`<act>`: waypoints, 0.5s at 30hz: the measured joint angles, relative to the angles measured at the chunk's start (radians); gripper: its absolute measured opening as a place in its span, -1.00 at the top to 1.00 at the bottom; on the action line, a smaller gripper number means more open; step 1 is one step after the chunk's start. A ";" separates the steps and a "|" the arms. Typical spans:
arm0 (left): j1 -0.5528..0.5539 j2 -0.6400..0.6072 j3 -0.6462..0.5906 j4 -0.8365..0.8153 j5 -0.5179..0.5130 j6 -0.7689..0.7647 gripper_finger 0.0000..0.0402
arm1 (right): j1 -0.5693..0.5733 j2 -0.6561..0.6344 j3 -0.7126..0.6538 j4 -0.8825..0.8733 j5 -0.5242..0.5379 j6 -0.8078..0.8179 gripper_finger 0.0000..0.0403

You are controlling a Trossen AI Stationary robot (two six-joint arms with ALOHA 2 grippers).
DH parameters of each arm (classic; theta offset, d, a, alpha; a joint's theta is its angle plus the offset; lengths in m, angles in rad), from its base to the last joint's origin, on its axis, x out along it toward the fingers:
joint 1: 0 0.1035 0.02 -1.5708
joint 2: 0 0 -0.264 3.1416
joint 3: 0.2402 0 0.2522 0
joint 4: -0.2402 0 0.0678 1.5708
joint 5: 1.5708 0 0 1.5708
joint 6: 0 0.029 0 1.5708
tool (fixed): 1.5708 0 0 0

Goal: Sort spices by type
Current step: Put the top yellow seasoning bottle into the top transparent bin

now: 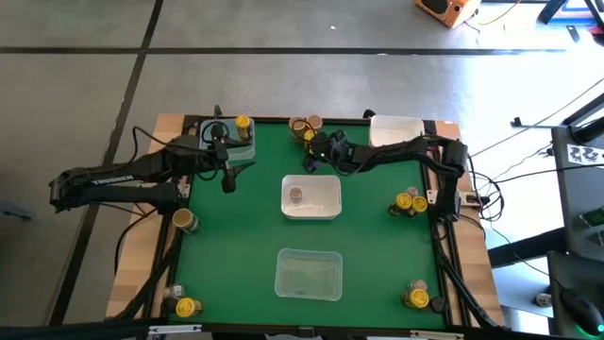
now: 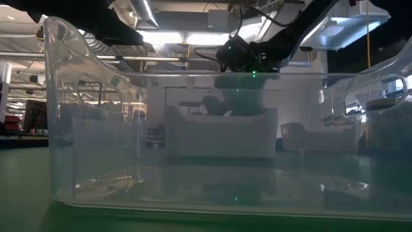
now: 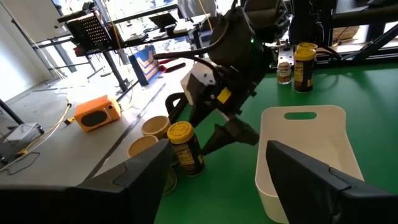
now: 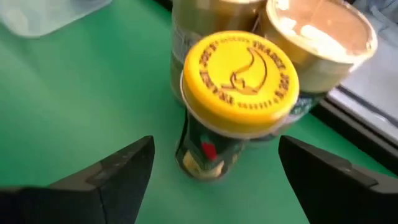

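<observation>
on the green table (image 1: 377, 274), the right gripper (image 4: 211, 171) hangs wide open over a yellow-lidded jar (image 4: 239, 81). lower squarely so neither finger clips the tan-lidded jars (image 4: 317, 37) touching it just beyond. the left gripper (image 1: 227, 179) waits part open.

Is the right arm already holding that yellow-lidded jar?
No, the right gripper has its jaws open on either side of the yellow-lidded jar, not touching it.

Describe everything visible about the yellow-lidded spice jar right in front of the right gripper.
The small glass spice jar with a bright yellow lid stands upright on the green table mat near the far edge. Its round lid carries an embossed logo and ring of lettering; a dark label wraps the body. Two tan-lidded jars crowd close behind it. The open right gripper straddles it without touching.
</observation>
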 joint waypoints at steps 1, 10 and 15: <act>0.000 0.000 0.000 0.000 0.000 0.000 -0.31 | 0.000 0.007 0.000 0.027 0.005 -0.005 -0.70; 0.000 0.000 0.000 0.000 0.000 0.000 -0.31 | 0.000 0.071 0.000 0.168 0.102 -0.025 -0.70; 0.000 0.000 0.000 0.000 0.000 0.000 -0.31 | 0.000 0.104 0.000 0.223 0.138 -0.035 -0.70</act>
